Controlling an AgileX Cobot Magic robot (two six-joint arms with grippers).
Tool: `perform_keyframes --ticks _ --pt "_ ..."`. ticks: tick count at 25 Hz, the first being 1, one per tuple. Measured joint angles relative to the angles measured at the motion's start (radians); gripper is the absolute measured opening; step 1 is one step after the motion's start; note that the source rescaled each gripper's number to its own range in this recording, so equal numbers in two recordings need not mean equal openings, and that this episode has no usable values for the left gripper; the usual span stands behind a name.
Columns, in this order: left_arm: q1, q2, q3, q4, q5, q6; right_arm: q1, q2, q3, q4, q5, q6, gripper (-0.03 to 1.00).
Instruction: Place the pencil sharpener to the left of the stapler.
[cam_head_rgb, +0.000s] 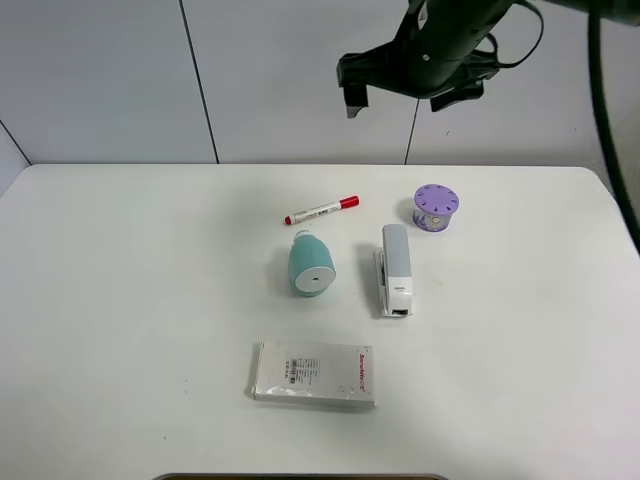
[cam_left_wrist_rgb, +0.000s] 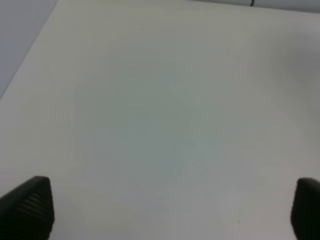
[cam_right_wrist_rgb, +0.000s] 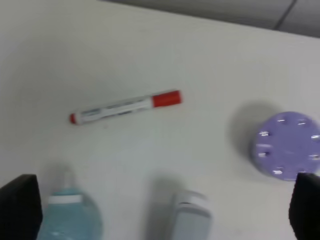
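The teal pencil sharpener (cam_head_rgb: 310, 265) lies on its side on the white table (cam_head_rgb: 120, 300), white face toward the front. A short gap to its right lies the pale grey stapler (cam_head_rgb: 395, 268), lengthwise front to back. My right gripper (cam_head_rgb: 400, 90) hangs open high above the table's far edge, touching nothing. Its wrist view looks down on the sharpener (cam_right_wrist_rgb: 70, 220) and the stapler (cam_right_wrist_rgb: 190, 220), both cut off at the frame edge, between its spread fingers (cam_right_wrist_rgb: 17, 207). My left gripper (cam_left_wrist_rgb: 170, 205) is open over bare table and does not show in the exterior view.
A red-capped marker (cam_head_rgb: 322, 210) lies just behind the sharpener, also seen as the marker (cam_right_wrist_rgb: 125, 106) in the right wrist view. A purple round disc (cam_head_rgb: 436, 207) with holes stands behind the stapler. A flat white packet (cam_head_rgb: 314, 372) lies near the front.
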Motion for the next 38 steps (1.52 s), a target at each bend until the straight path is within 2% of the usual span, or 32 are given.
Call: perform_keyframes --ticks 7,13,22,27,31,34,38 --pt "0.0 0.0 0.0 0.0 0.0 0.0 -0.119 -0.069 0.0 -0.004 0.067 -0.123 1.0" --pt "0.0 0.0 0.0 0.0 0.0 0.0 -0.231 -0.129 0.0 0.029 0.128 -0.234 1.0" --pt "0.0 0.0 0.0 0.0 0.0 0.0 -0.421 -0.234 0.006 0.099 0.228 -0.331 1.0" --pt "0.0 0.0 0.0 0.0 0.0 0.0 -0.568 -0.351 0.105 0.201 0.227 -0.411 1.0" --pt "0.0 0.0 0.0 0.0 0.0 0.0 -0.689 -0.463 0.211 0.238 0.225 -0.473 1.0" --pt "0.0 0.0 0.0 0.0 0.0 0.0 -0.737 -0.541 0.28 0.249 0.225 -0.507 1.0" --pt "0.0 0.0 0.0 0.0 0.0 0.0 -0.743 -0.648 0.361 0.254 0.219 -0.516 1.0"
